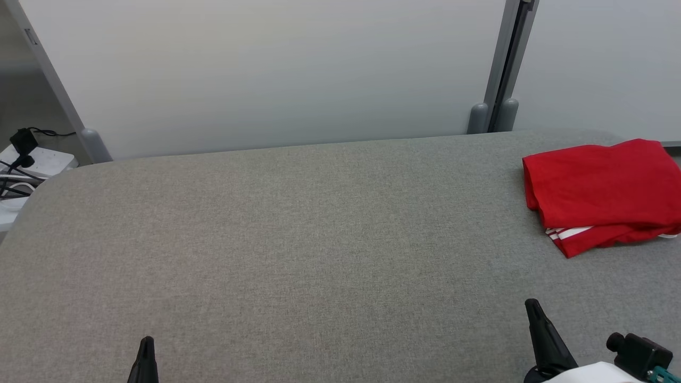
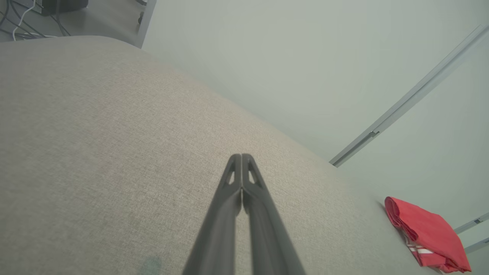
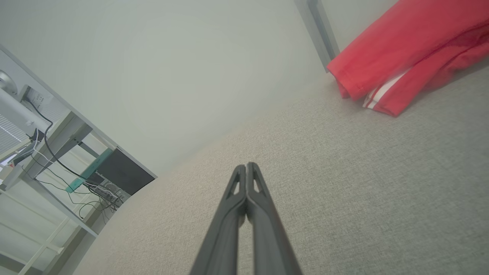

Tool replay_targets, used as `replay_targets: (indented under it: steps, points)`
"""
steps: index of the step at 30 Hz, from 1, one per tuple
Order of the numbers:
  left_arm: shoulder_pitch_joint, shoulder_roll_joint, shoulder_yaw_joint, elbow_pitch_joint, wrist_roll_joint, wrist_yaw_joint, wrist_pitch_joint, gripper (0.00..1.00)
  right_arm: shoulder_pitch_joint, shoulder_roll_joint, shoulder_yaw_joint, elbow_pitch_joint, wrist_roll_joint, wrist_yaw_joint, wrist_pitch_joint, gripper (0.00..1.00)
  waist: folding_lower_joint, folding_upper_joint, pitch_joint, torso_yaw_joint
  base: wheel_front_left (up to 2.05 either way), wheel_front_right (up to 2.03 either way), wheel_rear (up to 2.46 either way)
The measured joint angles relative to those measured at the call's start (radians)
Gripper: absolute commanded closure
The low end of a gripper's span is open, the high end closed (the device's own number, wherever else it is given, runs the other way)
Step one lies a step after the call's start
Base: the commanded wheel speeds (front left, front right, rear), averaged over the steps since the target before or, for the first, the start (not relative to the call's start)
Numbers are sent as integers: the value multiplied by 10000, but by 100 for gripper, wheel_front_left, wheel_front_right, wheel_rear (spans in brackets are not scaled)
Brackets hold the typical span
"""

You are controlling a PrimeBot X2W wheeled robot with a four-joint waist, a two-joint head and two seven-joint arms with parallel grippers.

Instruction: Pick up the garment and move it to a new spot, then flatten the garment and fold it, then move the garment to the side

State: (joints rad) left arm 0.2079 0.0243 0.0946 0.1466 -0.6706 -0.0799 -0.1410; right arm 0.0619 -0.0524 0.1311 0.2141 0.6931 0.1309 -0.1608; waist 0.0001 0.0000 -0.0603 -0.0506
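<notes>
Now, far left: white power strip (image 1: 32, 159) with dark cables, off the corner of the counter (image 1: 319, 239).
Left tool (image 1: 146, 343): fingers pressed together, empty, at the near edge.
Counter: grey woven fabric top, pale wall panels behind.
Right tool (image 1: 532, 306): clenched on nothing, near right, well apart from the garment (image 1: 601, 191).
Garment: red, folded, white stripes at its near edge, lying at the counter's far right.

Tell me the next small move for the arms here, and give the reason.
Probably only a retreat: draw both arms back to rest. The red garment lies folded, white stripes peeking out below, at the right side of the grey table, which looks like the task's end state. The left gripper and right gripper are shut, empty, and apart from it.
</notes>
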Motion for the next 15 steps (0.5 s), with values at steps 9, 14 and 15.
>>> replay_targets:
  steps: [9,14,15]
  points:
    - [-244,12,-10,155,-932,-44,278,100,-122,-35,-247,52,999,0,217,100,0,0,67,53,0,0,0]
    - [-414,17,-12,215,-1480,-75,422,100,-176,-44,-330,98,1542,-2,387,100,0,0,105,83,0,0,0]
    - [-443,17,-12,234,-1592,-77,454,100,-194,-44,-347,113,1659,-2,389,100,0,0,112,89,0,0,0]
